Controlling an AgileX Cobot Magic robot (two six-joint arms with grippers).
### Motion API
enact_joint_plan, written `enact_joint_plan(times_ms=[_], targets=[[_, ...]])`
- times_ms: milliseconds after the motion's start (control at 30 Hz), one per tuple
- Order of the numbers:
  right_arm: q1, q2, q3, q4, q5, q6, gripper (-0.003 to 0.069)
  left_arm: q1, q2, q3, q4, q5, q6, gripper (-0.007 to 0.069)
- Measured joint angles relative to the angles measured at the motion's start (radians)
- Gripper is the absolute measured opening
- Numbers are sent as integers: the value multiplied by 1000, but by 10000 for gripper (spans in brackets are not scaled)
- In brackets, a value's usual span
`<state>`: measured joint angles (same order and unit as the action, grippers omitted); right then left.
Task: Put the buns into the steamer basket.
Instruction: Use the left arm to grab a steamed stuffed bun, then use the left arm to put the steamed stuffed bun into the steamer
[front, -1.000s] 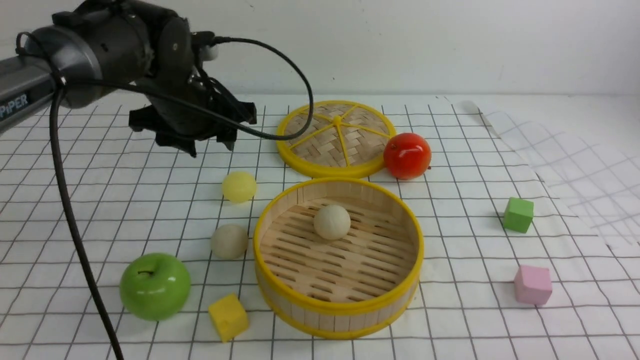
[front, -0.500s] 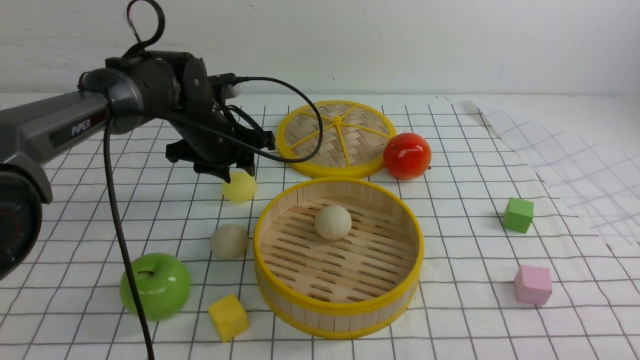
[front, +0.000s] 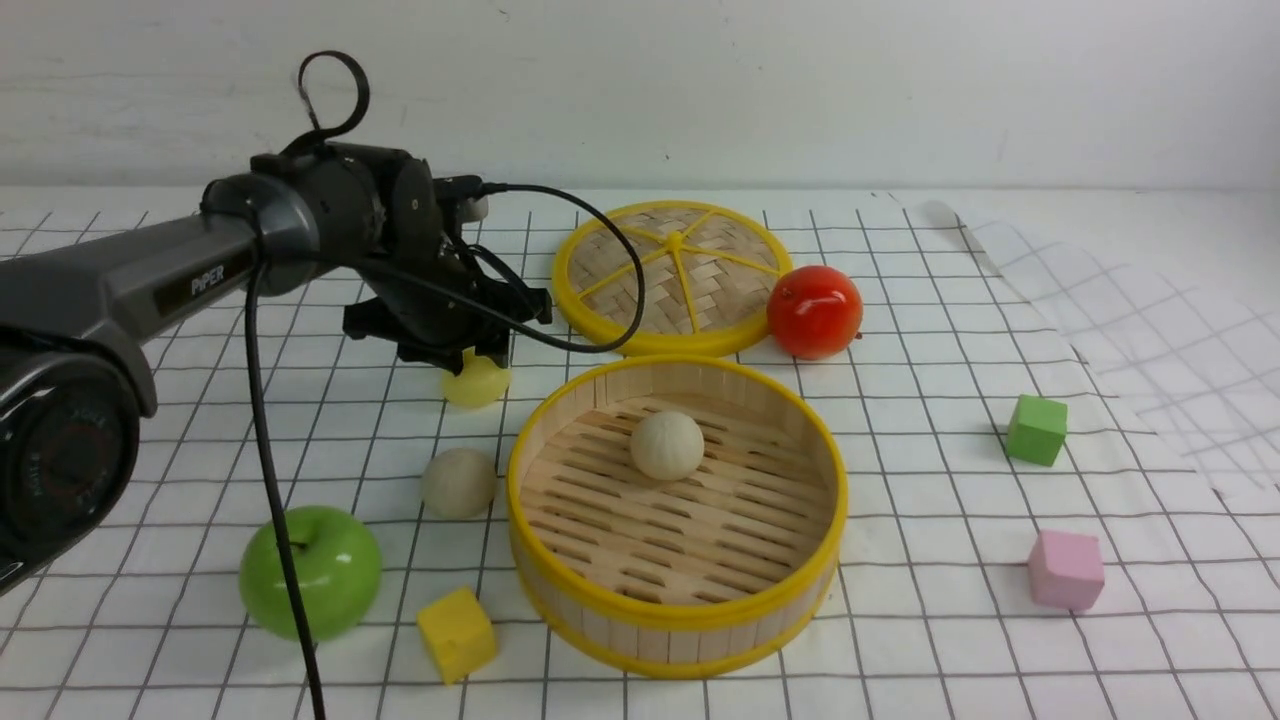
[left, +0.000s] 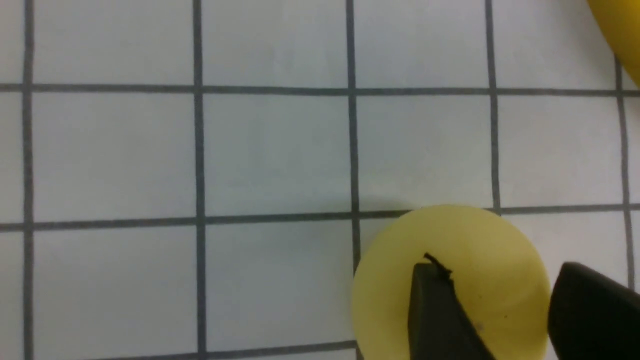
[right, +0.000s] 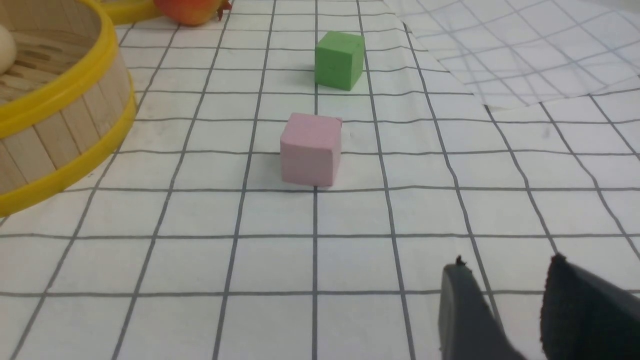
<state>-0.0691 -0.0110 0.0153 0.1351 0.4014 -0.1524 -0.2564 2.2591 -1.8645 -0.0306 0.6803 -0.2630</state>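
The steamer basket (front: 680, 620) stands front centre and holds one beige bun (front: 666, 445). A second beige bun (front: 458, 483) lies on the cloth just left of the basket. The pale yellow bun (front: 478, 385) lies behind it. My left gripper (front: 470, 360) is open and low over the yellow bun. In the left wrist view one fingertip (left: 430, 300) crosses the yellow bun (left: 450, 235) and the other stands at its side; the left gripper (left: 495, 260) holds nothing. My right gripper (right: 507, 260) is open and empty above the cloth, right of the basket (right: 50, 95).
The flat woven lid (front: 672, 275) and a red apple (front: 814, 311) lie behind the basket. A green apple (front: 310, 571) and a yellow cube (front: 456, 633) sit front left. A green cube (front: 1036, 429) and a pink cube (front: 1066, 569) sit on the right.
My left arm has come down and to the right, from high above the cloth to just over the pale yellow bun. The buns and basket have not moved.
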Motion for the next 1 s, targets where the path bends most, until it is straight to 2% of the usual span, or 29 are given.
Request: enact_joint_plan(times_ms=[100,133,300,400,700,900,1000], targets=[[0,0,0,0,0,0,239,0,0,0,0,0,1,225],[0,0,0,0,0,0,239,0,0,0,1,-1,1,171],[0,0,0,0,0,0,239,0,-6,0,9,10,1,45],[0,0,0,0,0,0,239,0,-28,-3,20,46,1,-3],[0,0,0,0,0,0,239,-45,-185,-42,-15,238,23,-11],[0,0,0,0,0,0,239,-223,-212,-46,-54,398,48,-9],[0,0,0,0,0,0,239,-266,-169,-40,-58,423,46,-6]])
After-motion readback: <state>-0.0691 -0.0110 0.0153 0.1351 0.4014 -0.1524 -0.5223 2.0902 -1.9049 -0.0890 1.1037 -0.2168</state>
